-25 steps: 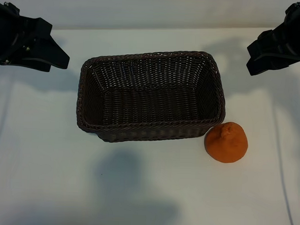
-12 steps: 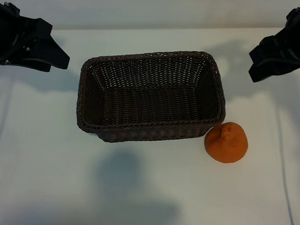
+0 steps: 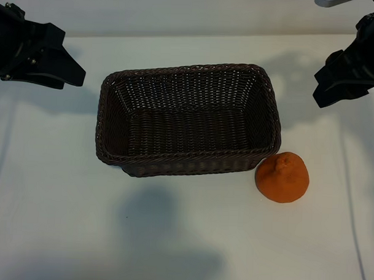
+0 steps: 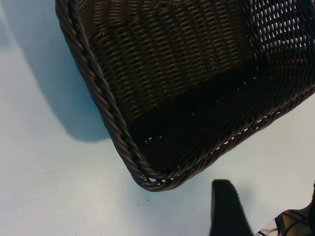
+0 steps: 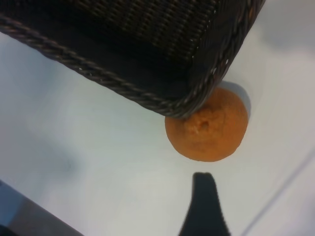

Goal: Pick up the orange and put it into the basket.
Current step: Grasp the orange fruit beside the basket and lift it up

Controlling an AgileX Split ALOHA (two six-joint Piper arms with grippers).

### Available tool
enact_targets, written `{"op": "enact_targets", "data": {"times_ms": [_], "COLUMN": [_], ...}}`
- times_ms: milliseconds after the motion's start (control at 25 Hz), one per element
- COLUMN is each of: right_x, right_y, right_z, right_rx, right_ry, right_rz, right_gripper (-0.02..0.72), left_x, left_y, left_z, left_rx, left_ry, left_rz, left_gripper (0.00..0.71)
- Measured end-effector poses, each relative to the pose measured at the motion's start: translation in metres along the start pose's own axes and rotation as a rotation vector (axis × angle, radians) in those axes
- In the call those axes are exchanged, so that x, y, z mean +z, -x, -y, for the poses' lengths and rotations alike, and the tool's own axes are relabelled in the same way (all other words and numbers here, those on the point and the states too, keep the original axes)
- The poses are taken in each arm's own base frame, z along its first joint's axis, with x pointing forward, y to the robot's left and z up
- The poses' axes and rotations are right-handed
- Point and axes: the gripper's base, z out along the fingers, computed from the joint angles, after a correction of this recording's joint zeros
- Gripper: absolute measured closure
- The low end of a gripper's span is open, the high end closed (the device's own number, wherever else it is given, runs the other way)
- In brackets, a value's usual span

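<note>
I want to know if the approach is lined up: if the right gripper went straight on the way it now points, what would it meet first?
Probably the orange, which lies just ahead of the right gripper in its wrist view, beside the basket corner; depth is unclear, so it might meet the table first.

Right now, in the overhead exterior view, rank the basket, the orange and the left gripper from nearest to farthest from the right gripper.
From the right gripper, at the view's upper right:
1. The basket: its right rim is closest, in the middle of the table.
2. The orange: on the table by the basket's near right corner.
3. The left gripper: far across, at the upper left.
</note>
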Motion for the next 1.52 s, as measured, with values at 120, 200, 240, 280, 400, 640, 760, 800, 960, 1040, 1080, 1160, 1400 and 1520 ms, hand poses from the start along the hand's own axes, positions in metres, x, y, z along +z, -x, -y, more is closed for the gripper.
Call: {"op": "enact_targets", "data": {"times_ms": [120,200,240,280,400,640,760,800,960,1040,1080,1160,1400,1520], "right_x": [0.008,0.018,0.024,0.030,0.044,0.058,0.062,0.065,0.070,0.070,0.070,0.070,0.070,0.072], "right_y": [-0.004,-0.009,-0.013,-0.016,-0.023,-0.032,-0.036,-0.038,-0.043,-0.042,-0.042,-0.041,-0.040,-0.040], "right_z": [0.002,0.004,0.005,0.007,0.010,0.013,0.014,0.014,0.014,0.014,0.014,0.013,0.008,0.002], "right_rx": [-0.001,0.004,0.008,0.010,0.011,0.016,0.016,0.014,0.007,0.011,0.013,0.015,-0.002,-0.035], "right_ry": [-0.002,-0.007,-0.012,-0.016,-0.028,-0.036,-0.036,-0.036,-0.031,-0.025,-0.022,-0.017,0.015,0.026], "right_rz": [-0.013,-0.029,-0.039,-0.044,-0.046,-0.050,-0.060,-0.064,-0.080,-0.074,-0.070,-0.063,-0.052,-0.056], "right_gripper": [0.201,0.201,0.201,0.201,0.203,0.202,0.202,0.202,0.202,0.202,0.202,0.202,0.202,0.202], "left_x": [0.000,0.000,0.000,0.000,0.000,0.000,0.000,0.000,0.000,0.000,0.000,0.000,0.000,0.000], "left_y": [0.000,0.000,0.000,0.000,0.000,0.000,0.000,0.000,0.000,0.000,0.000,0.000,0.000,0.001], "left_z": [0.000,0.000,0.000,0.000,0.000,0.000,0.000,0.000,0.000,0.000,0.000,0.000,0.001,0.002], "left_rx": [0.000,0.000,0.000,0.000,0.000,0.001,-0.001,0.000,0.002,0.002,0.002,0.002,0.000,-0.002], "left_ry": [0.000,0.000,0.000,0.000,0.000,-0.001,-0.001,-0.001,-0.001,-0.001,-0.001,-0.001,-0.013,-0.019], "left_rz": [0.000,0.000,0.000,0.000,0.000,0.000,0.000,0.000,0.000,0.000,0.000,0.000,0.004,0.006], "left_gripper": [0.284,0.284,0.284,0.284,0.284,0.285,0.285,0.285,0.285,0.285,0.285,0.285,0.285,0.285]}}
